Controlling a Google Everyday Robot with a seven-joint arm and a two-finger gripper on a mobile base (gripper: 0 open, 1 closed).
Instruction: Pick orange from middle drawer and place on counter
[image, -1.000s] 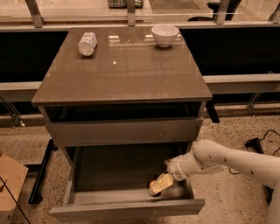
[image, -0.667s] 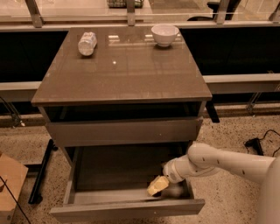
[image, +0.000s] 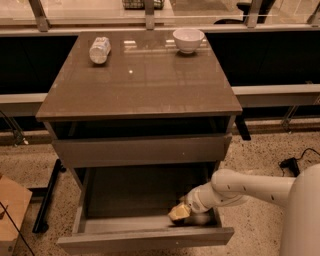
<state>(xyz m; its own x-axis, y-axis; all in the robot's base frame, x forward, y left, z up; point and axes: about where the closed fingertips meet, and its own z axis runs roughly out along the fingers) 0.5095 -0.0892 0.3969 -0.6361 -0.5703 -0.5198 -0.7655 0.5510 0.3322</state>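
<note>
Grasp step: my end effector (image: 180, 212) sits low in the open middle drawer (image: 132, 195), front right. I cannot tell its grip on the orange there. Next: confirm hold, lift to the surface (image: 140, 85).

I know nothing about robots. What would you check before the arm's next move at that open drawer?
1. Is the wide, shallow grey-brown middle drawer open? ok.
2. Is the gripper inside it? ok, at the front right corner.
3. Is the small round orange in view or held? cannot tell.
4. Does the glossy grey-brown counter have bare room? ok, across its front half.
5. Are the clear plastic bottle and the white round bowl out of the way? ok, both are at the back.
</note>
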